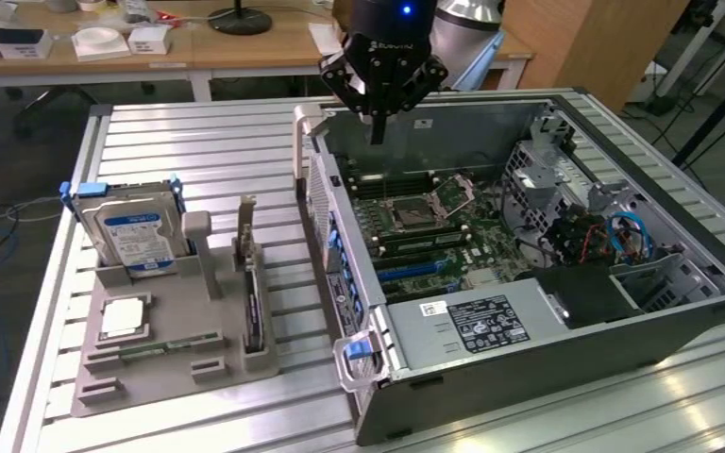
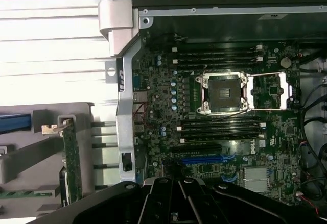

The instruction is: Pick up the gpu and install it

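1. Claw (image 1: 377, 138) hangs over the far end of the open PC case (image 1: 564, 377), tips pointing down, w/ the motherboard (image 1: 432, 226) below it.
2. Claw fingers look pressed together w/ nothing between them: closed, empty.
3. GPU (image 1: 253, 307) stands on its long edge in a slot of the grey holder (image 1: 161, 377) on the tabletop (image 1: 186, 151). Its metal bracket (image 1: 246, 222) sticks up at the far end.
4. GPU is well apart from the claw: outside the case, on the exterior view's left of it, nearer the camera.
5. Same holder carries an upright blue-labelled hard drive (image 1: 136, 241), a flat square chip (image 1: 124, 319) & a memory stick (image 1: 148, 351).
6. Wrist view: GPU's green board edge sits on the holder side of the case wall; blue slots (image 2: 202, 159) show on the motherboard.
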